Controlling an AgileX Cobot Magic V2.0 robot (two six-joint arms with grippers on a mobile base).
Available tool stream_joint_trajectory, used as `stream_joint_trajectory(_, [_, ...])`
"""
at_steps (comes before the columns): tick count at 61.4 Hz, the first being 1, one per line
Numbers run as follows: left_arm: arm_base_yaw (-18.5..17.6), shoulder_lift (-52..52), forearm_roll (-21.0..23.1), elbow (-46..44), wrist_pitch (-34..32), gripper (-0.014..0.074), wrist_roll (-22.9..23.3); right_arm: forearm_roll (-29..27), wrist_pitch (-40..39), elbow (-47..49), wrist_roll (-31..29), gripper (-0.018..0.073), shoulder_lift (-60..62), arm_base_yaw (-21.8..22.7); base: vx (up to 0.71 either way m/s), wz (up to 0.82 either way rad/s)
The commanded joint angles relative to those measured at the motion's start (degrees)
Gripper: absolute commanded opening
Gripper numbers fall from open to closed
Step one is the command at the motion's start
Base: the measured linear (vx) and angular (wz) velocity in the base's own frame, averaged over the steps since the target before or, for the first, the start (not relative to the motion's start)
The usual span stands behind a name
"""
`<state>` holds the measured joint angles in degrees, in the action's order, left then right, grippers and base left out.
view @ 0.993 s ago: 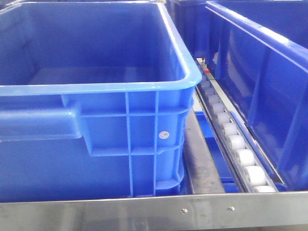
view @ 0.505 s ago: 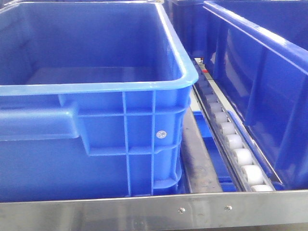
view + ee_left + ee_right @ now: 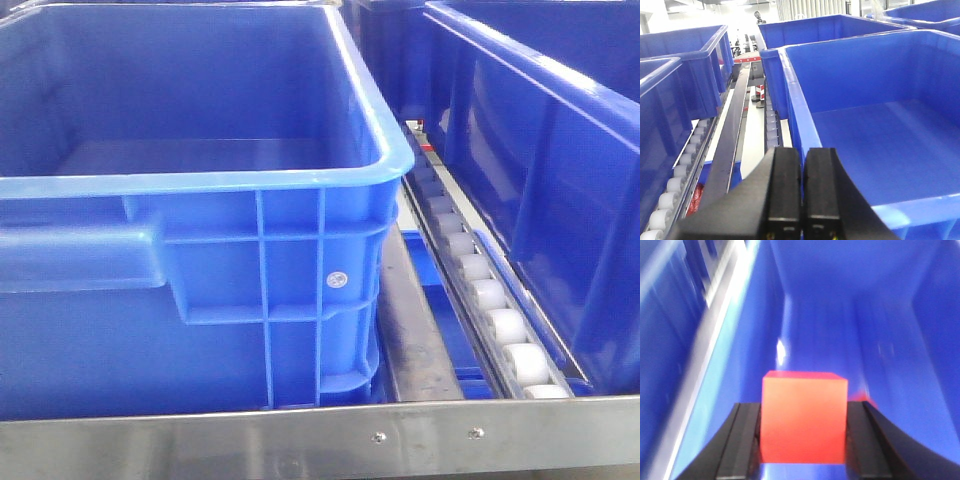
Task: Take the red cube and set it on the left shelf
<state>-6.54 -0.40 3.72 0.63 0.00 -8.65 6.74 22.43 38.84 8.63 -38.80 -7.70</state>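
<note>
Cube (image 3: 804, 416) sits squarely between the right gripper (image 3: 803, 440) fingers, one black finger (image 3: 745, 440) flush on its left face and the other on its right face, so the gripper is clamped on it. Red, top face and front face both visible, top edge level. It fills the whole gap between the fingers, roughly centred side to side. Behind it is blue crate wall and floor, blurred (a small red object shows just right of the cube on the blue surface). A pale strip runs diagonally up the left side of that view; can't tell what it is.

Left gripper (image 3: 801, 200) fingers are pressed together with only a thin seam between them, nothing in the grip. It hangs over the near rim of a large blue crate (image 3: 880, 120), which shows a bare floor. Left of the fingers a dark rail (image 3: 732, 135) runs away from the camera, with a roller track (image 3: 685, 165) of small white rollers beside it. More blue crates sit further back and at left.

Front view: shelf (image 3: 320, 440) steel rail across the bottom, two rivets showing. Big crate (image 3: 190, 200) sits just behind the rail at left, another crate (image 3: 540, 170) at right. Between them, white rollers (image 3: 480, 290) run back in a line alongside a dark rail. Neither gripper nor cube appears in this view.
</note>
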Motion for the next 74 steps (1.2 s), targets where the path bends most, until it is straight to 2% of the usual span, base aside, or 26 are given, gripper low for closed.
stream_joint_trajectory(1, [-0.35,0.46,0.11,1.26,-4.8,0.0106,-0.11,0.35,-6.25,5.08,-0.18,0.006,-4.03,-0.1,0.0,0.0])
stream_joint_trajectory(6, [-0.35,0.46,0.11,1.26,-4.8,0.0106,-0.11,0.35,-5.69,8.67,-0.18,0.0064,-8.48,-0.1,0.0,0.0])
stream_joint_trajectory(9, [-0.35,0.46,0.11,1.26,-4.8,0.0106,-0.11,0.35,-5.69,11.0,-0.18,0.0104,-11.14,-0.1,0.0,0.0])
stream_joint_trajectory(12, [-0.35,0.46,0.11,1.26,-4.8,0.0106,-0.11,0.35,-5.61,12.73,-0.18,0.0186,-14.03,-0.1,0.0,0.0])
stream_joint_trajectory(21, [-0.35,0.46,0.11,1.26,-4.8,0.0106,-0.11,0.35,-6.39,14.86,-0.18,0.0584,-19.22,-0.1,0.0,0.0])
stream_joint_trajectory(24, [-0.35,0.46,0.11,1.26,-4.8,0.0106,-0.11,0.35,-6.26,14.86,-0.18,0.0631,-19.77,-0.1,0.0,0.0])
stream_joint_trajectory(31, [-0.35,0.46,0.11,1.26,-4.8,0.0106,-0.11,0.35,-5.84,14.36,-0.18,0.0555,-18.73,-0.1,0.0,0.0])
stream_joint_trajectory(34, [-0.35,0.46,0.11,1.26,-4.8,0.0106,-0.11,0.35,-5.88,13.5,-0.18,0.0496,-17.05,-0.1,0.0,0.0])
stream_joint_trajectory(38, [-0.35,0.46,0.11,1.26,-4.8,0.0106,-0.11,0.35,-5.94,11.68,-0.18,0.039,-13.49,-0.1,0.0,0.0])
stream_joint_trajectory(47, [-0.35,0.46,0.11,1.26,-4.8,0.0106,-0.11,0.41,-5.89,4.84,-0.23,0.0034,-2.24,-0.1,-0.02,-0.09])
stream_joint_trajectory(51, [-0.35,0.46,0.11,1.26,-4.8,0.0106,-0.11,0.41,-5.95,1.48,-0.23,0.0074,3.11,0.01,0.0,-0.01])
stream_joint_trajectory(64, [-0.35,0.46,0.11,1.26,-4.8,0.0106,-0.11,0.41,-5.82,-8.67,-0.23,0.0049,18.68,0.13,0.0,0.0])
stream_joint_trajectory(74, [-0.35,0.46,0.11,1.26,-4.8,0.0106,-0.11,0.35,-5.93,-11.3,-0.19,0.0049,25.38,0.13,0.0,0.0])
